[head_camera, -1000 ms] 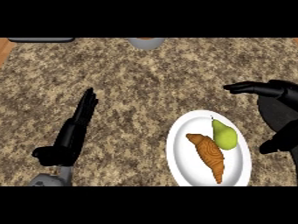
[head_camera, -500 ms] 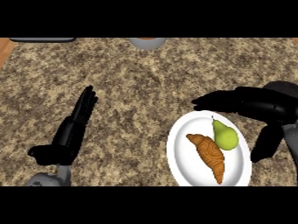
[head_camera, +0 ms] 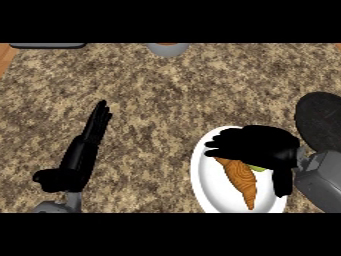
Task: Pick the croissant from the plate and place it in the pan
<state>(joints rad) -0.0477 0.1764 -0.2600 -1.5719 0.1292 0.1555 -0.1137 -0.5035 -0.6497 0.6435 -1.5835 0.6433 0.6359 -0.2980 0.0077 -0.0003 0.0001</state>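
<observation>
Head view: right hand (head_camera: 256,145) has moved down over the plate (head_camera: 204,176), fingers curled above the croissant (head_camera: 241,180), not clearly grasping it. Beside it, a dark pan (head_camera: 328,122) has come into fuller view. Left hand (head_camera: 84,147) stays open on the tabletop (head_camera: 165,90).

Open counter (head_camera: 202,90) btwn plate (head_camera: 202,175) & pan (head_camera: 328,122)

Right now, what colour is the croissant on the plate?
Orange-brown with darker stripes; the croissant shows best in the head view, on the white plate.

Croissant (head_camera: 242,182) on plate (head_camera: 204,181), pan (head_camera: 329,121) right
</observation>
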